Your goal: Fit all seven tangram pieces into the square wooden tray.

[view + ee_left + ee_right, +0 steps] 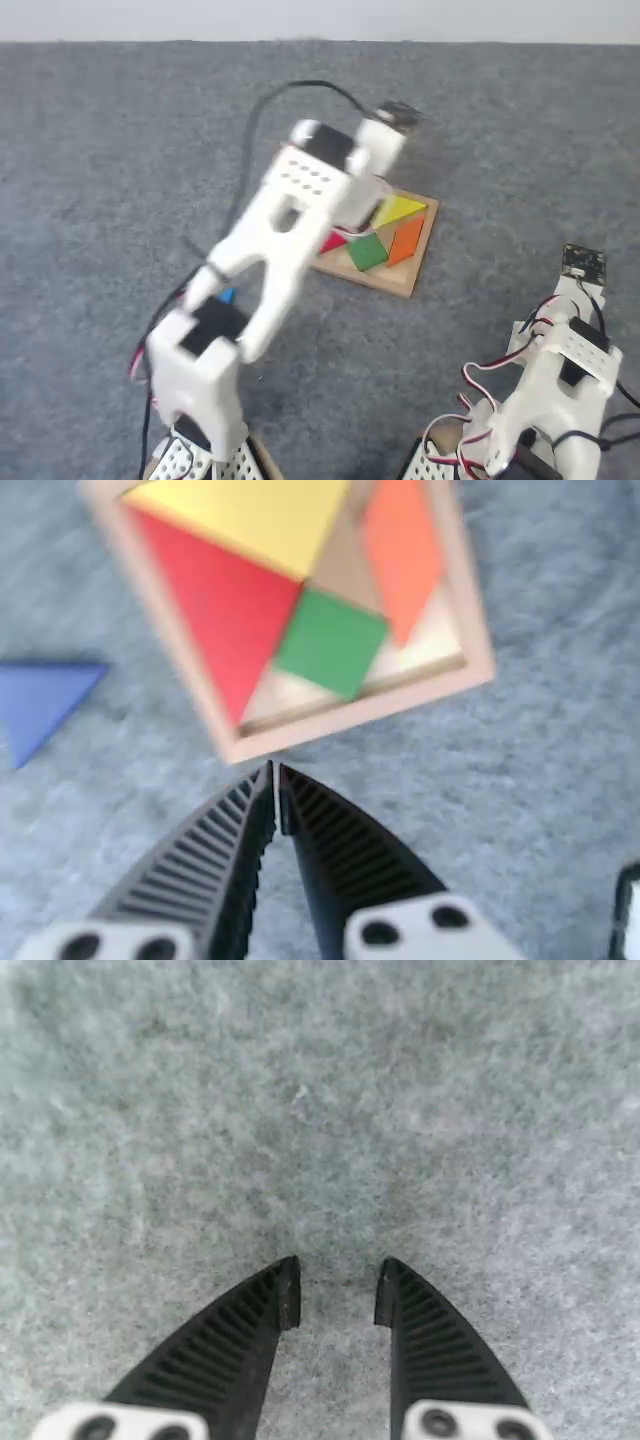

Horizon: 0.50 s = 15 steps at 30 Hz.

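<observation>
the left arm [270,240] is spanning the centre of the high view, holding the left gripper [275,775] empty, fingers pressed together, just short of the square wooden tray [360,712], a posture judged suited to nudging rather than grasping. the tray is sitting right of centre, holding the red triangle [225,610], yellow triangle [255,515], orange piece [403,555] and green square [330,642]. the blue triangle [40,695] is lying outside it, left of centre, awaiting pickup. the right gripper [337,1295], fingers apart, is idling at lower right.
</observation>
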Available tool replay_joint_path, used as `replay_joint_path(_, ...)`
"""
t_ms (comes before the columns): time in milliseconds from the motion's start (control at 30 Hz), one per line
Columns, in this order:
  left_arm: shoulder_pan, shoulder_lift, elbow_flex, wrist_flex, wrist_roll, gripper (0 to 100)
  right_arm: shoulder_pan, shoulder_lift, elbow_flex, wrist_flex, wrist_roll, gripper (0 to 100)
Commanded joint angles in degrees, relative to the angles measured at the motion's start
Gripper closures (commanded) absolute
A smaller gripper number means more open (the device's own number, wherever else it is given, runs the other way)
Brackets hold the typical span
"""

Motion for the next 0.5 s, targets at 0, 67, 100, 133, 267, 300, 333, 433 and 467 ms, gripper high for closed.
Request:
replay_joint_path(0,-7.1,-18.1,14.3,-9.5,1.1,99,-0.8,-0.4,0.1,-0.7,0.4,87.2)
replay_joint_path(67,-9.3,-23.5,22.2,-14.4,1.1,99,-0.8,-0.4,0.1,-0.7,0.4,87.2)
replay_joint_path(100,-9.8,-25.4,26.3,-16.6,1.1,99,-0.8,-0.4,0.1,-0.7,0.4,87.2)
replay_joint_path(133,-10.3,-27.0,29.7,-19.0,1.1,99,-0.9,-0.4,0.1,-0.7,0.4,87.2)
replay_joint_path(267,-4.5,-27.3,38.4,-25.9,-2.5,99,-0.9,-0.4,0.1,-0.7,0.4,87.2)
replay_joint_path(300,-1.7,-26.0,40.1,-29.1,-2.3,99,-0.9,-0.4,0.1,-0.7,0.4,87.2)
replay_joint_path(333,0.9,-24.5,41.1,-32.4,-1.5,99,-0.9,-0.4,0.1,-0.7,0.4,87.2)
replay_joint_path(433,6.9,-19.1,41.4,-42.3,1.0,99,-0.9,-0.4,0.1,-0.7,0.4,87.2)
replay_joint_path(467,8.2,-17.1,40.6,-44.7,0.8,99,-0.9,-0.4,0.1,-0.7,0.4,87.2)
